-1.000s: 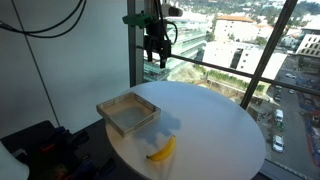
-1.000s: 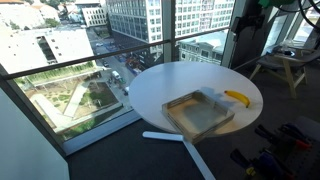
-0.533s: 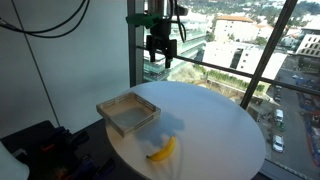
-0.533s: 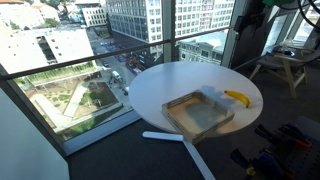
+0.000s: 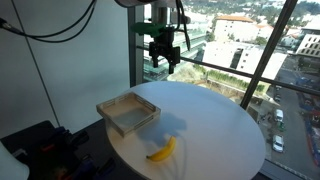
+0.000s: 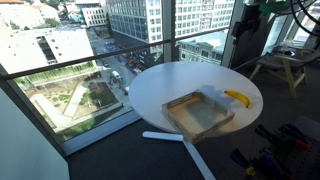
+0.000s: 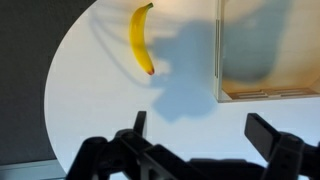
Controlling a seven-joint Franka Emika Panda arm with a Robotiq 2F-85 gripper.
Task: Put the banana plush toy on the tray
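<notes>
The yellow banana plush toy [image 5: 162, 150] lies on the round white table [image 5: 215, 125] near its edge; it also shows in an exterior view [image 6: 237, 98] and in the wrist view [image 7: 141, 37]. The square wooden-rimmed tray [image 5: 128, 113] sits on the table beside it, apart from it, and is empty [image 6: 198, 112]; the wrist view shows its rim [image 7: 217, 60] at the right. My gripper [image 5: 163, 61] hangs high above the table's far side, open and empty, also seen in the wrist view [image 7: 201, 134]. In an exterior view the arm [image 6: 252, 12] shows.
Floor-to-ceiling windows [image 5: 240, 50] stand right behind the table. Dark equipment and cables [image 5: 40, 150] lie on the floor beside it. A wooden stool [image 6: 283, 68] stands near the window, and a white table foot [image 6: 175, 140] lies on the floor.
My gripper has moved slightly sideways along the window, away from the tray side, still high above the table. The banana and tray have not moved.
</notes>
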